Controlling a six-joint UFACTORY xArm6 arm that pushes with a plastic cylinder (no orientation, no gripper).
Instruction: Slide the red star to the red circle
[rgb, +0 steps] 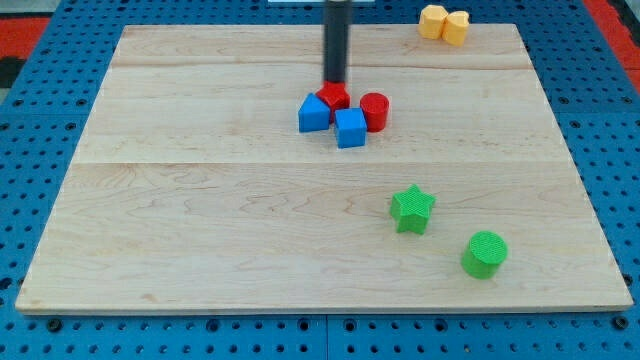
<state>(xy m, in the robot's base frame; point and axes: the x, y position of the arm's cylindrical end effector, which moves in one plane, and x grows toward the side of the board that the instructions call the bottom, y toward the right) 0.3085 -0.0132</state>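
The arm carries no claw. It ends in a straight dark rod, so nothing here can open, close or grasp; it works by pushing only.

My tip (334, 82) stands at the top side of the red star (333, 97), touching it or just short of it; the view does not settle which. The rod rises straight up out of the view's top edge.

The red star lies in the upper middle of the bench (200, 220), inside a tight cluster. Immediately to its right, touching or very nearly so, is the red circle (374, 111). A blue block with a peaked top (314, 114) sits against the star's lower left, and a blue cube (351, 128) sits below, between star and circle.

Judgement: the star appears to be at its target already, or one short nudge away. The tip's position above the star suits a push toward the view's bottom, not toward the circle; a sideways approach from the star's left would be needed to close any remaining gap. The two blue blocks crowd the star and may shift with it.

Well apart from the cluster: a green star (411, 209) and a green circle (484, 253) at lower right, and two yellow blocks (444, 24) at the bench's top right edge.
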